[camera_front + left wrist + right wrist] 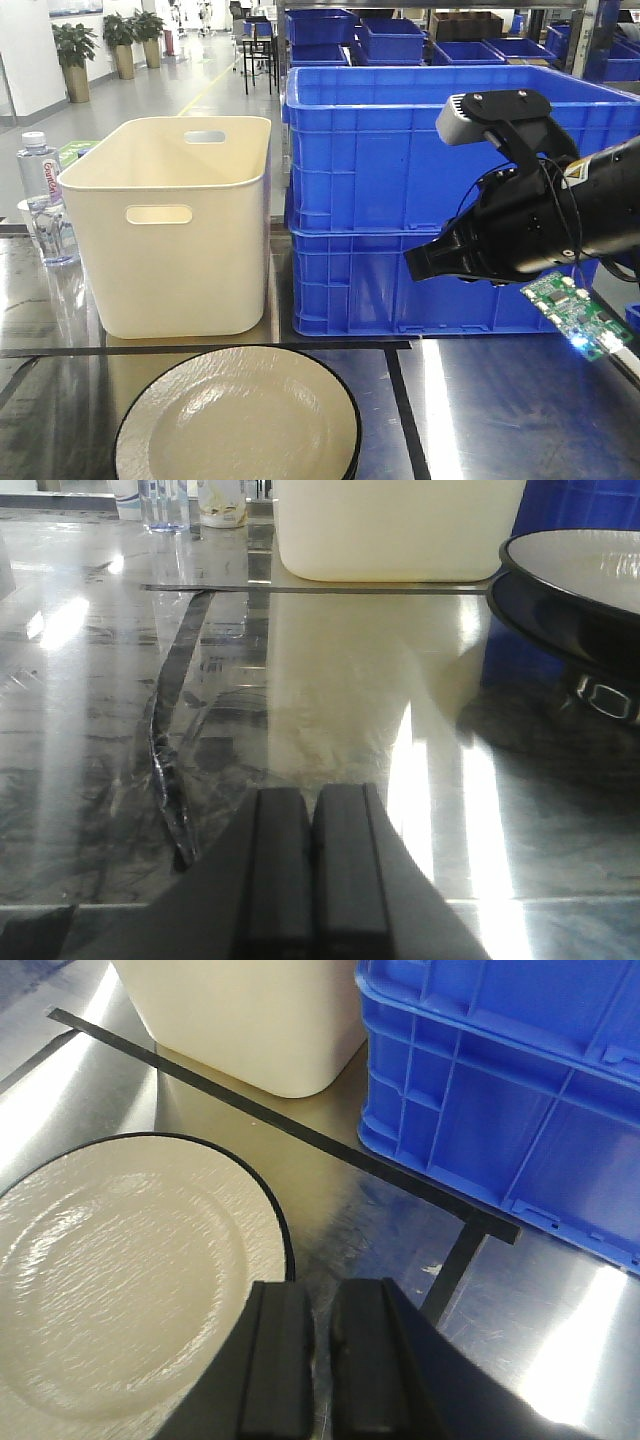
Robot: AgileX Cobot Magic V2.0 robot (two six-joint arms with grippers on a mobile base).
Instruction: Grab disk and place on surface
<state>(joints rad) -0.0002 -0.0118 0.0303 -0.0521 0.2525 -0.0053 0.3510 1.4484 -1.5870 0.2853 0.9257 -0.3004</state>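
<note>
Judging from its look, the disk (237,418) is a cream plate with a black rim, probably ceramic or melamine: stiff, rather heavy for its size, smooth and slippery, and it may chip if it drops. It lies flat on the surface (500,400), a glossy dark metal tabletop, in front of the cream bin (172,225) and just left of a black tape line (405,410). In the left wrist view its rim stands a little above the tabletop, so a finger could go under the edge. I think the rim is the only good place to take it, one finger above and one below, with a firm pinch because the glaze gives little friction.

The right gripper (312,1360) hangs above the table, tilted downward, with its fingertips over the right edge of the plate; its fingers are almost together, with only a thin gap, and hold nothing. The right arm comes in from the right side, in front of the blue crates (430,200). The left gripper (312,865) is low over the tabletop, nearly level, fingers pressed together and empty, with the plate at its front right.
</note>
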